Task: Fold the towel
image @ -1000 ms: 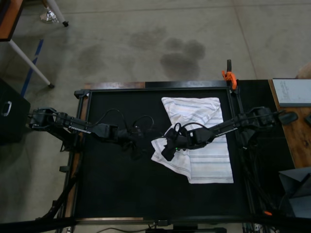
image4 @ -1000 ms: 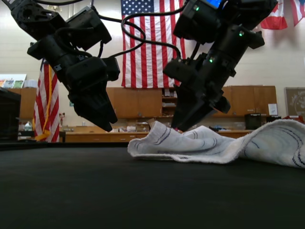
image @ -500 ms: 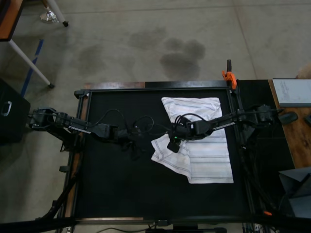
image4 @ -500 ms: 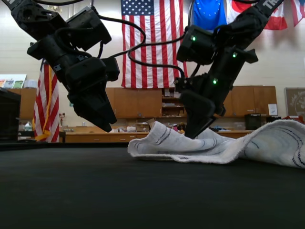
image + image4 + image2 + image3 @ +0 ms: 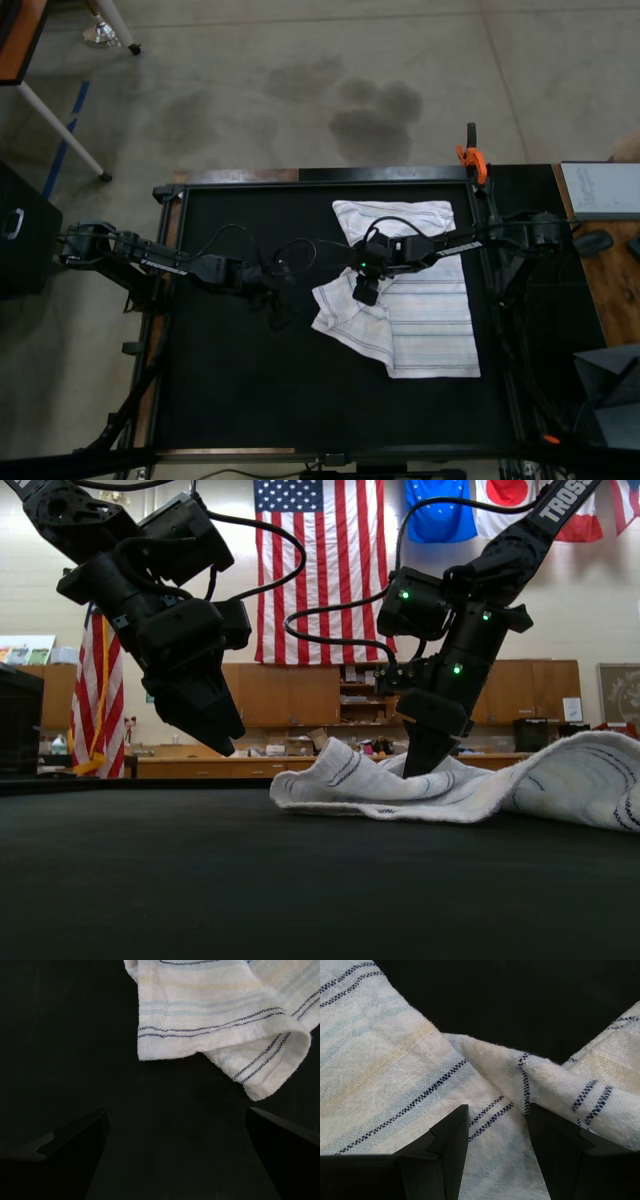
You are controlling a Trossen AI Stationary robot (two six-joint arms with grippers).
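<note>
My right gripper (image 5: 367, 293) has swung back toward 3 o'clock and dropped onto the towel (image 5: 405, 300) since a second ago, fingers slightly parted, straddling a raised fold without clamping it. The left gripper (image 5: 215, 742) hasn't moved, wide open, holding nothing, hanging above the black mat (image 5: 250, 380) at 9 o'clock of the cloth. Towel's soft woven white, thin dark dashed stripes plus faint pastel bands, rumpled at its 9 o'clock corner, lying on the mat's 3 o'clock half.
</note>
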